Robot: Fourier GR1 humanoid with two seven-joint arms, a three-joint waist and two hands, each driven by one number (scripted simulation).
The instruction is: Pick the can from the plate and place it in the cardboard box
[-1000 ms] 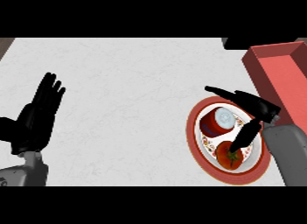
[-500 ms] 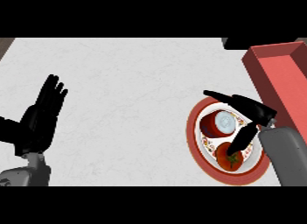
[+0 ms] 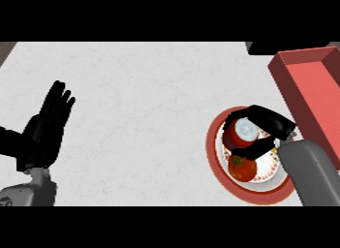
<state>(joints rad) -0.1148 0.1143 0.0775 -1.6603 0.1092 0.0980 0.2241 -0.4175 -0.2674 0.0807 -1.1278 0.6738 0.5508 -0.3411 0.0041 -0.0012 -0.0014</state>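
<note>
Can (image 3: 244,133), red-sided with a pale round top turned up toward the camera, stands upright on the red-rimmed plate (image 3: 217,160) in the lower right of the frame. Its long axis runs roughly straight up at the viewer, so mostly the lid shows. The right hand (image 3: 267,125) is directly on it: black fingers arch over the can's upper and right side, and the thumb comes across below the lid, so the hand looks curled round the can and grasping it. Whether the can has left the plate cannot be told from this angle. Just below the can, on the same plate, lies a red tomato-like fruit (image 3: 242,166), close to the thumb, though touch cannot be confirmed.

The red cardboard box (image 3: 312,87), open-topped, sits to the upper right of the plate along the frame's right side, its near wall just beside the plate's rim. So the carry, as I judge it, goes up and rightward over that wall, and the right hand is by far the nearer one for it.

The left hand (image 3: 45,127) rests open, fingers up, at the far left of the frame, well apart from everything else on the white counter (image 3: 144,87).
</note>
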